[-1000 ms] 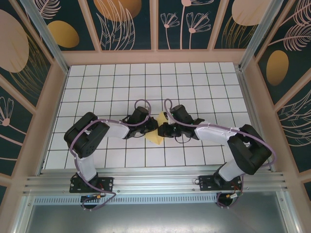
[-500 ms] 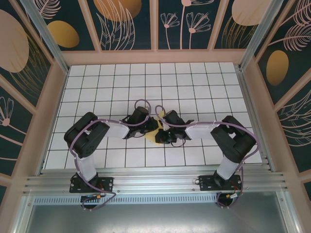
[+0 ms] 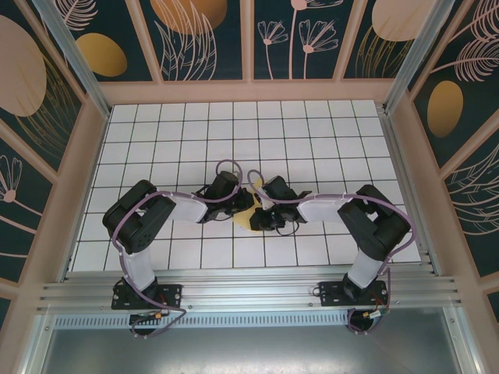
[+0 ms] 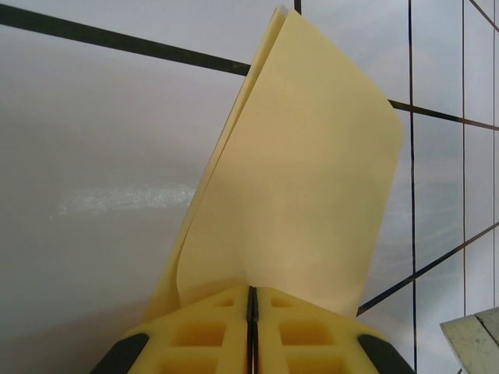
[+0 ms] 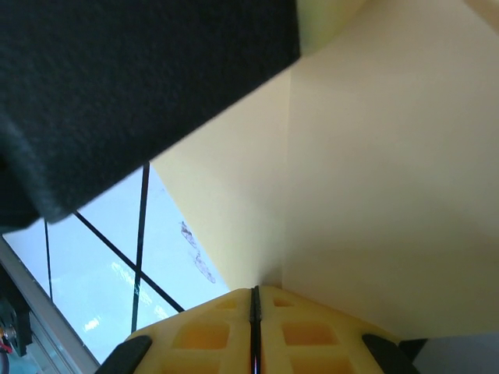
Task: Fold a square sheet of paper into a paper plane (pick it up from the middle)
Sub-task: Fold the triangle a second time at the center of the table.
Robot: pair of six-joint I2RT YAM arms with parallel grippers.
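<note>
The square sheet of paper (image 3: pixel 243 217) is pale yellow and folded, held between both arms just above the tiles at the table's middle. In the left wrist view the folded sheet (image 4: pixel 300 171) rises from my left gripper (image 4: pixel 250 292), whose yellow jaws are shut on its lower edge. In the right wrist view the paper (image 5: pixel 374 179) spreads up and to the right from my right gripper (image 5: pixel 253 294), also shut on it. From above, the left gripper (image 3: pixel 236 204) and right gripper (image 3: pixel 255 214) meet over the sheet and hide most of it.
The white grid-tiled table (image 3: pixel 234 132) is walled by wooden frames and patterned panels. A metal rail (image 3: pixel 249 290) runs along the near edge by the arm bases. A black part of the other arm (image 5: pixel 117 86) covers the upper left of the right wrist view.
The right arm has folded in toward the centre, its elbow rising and its gripper shifting left and nearer. More of the paper is now covered. The left arm has stayed put.
</note>
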